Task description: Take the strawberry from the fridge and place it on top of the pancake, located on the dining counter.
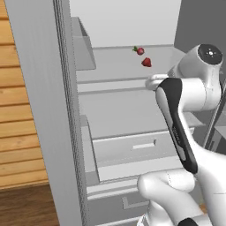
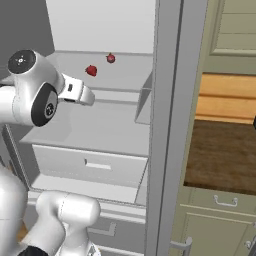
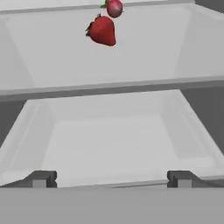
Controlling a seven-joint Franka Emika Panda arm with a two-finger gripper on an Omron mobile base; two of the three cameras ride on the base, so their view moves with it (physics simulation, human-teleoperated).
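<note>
Your strawberry (image 3: 102,30) lies on the upper fridge shelf (image 3: 52,52), toward the back and roughly midway between its side edges, well behind the shelf's front lip. It rests on its side, so the broad red flank faces the hand camera, which should give the pads something to close across. Just behind it, nearer the back wall, sits a second small red item with a green top (image 3: 114,7); it looks like a radish, but it is too small to be sure. The two are close yet apart, so you will need to keep your approach on the nearer fruit and avoid nudging the other.

The gripper (image 3: 111,178) has its jaws spread wide with nothing between them, which suits a reach that has not yet arrived. It is aimed into the fridge (image 1: 39,110) at about the level of the upper shelf's front edge, short of the strawberry. You would have to push inward over the upper lip.

The fridge door stands open at the left of the left base view, leaving the compartment free for the arm.
</note>
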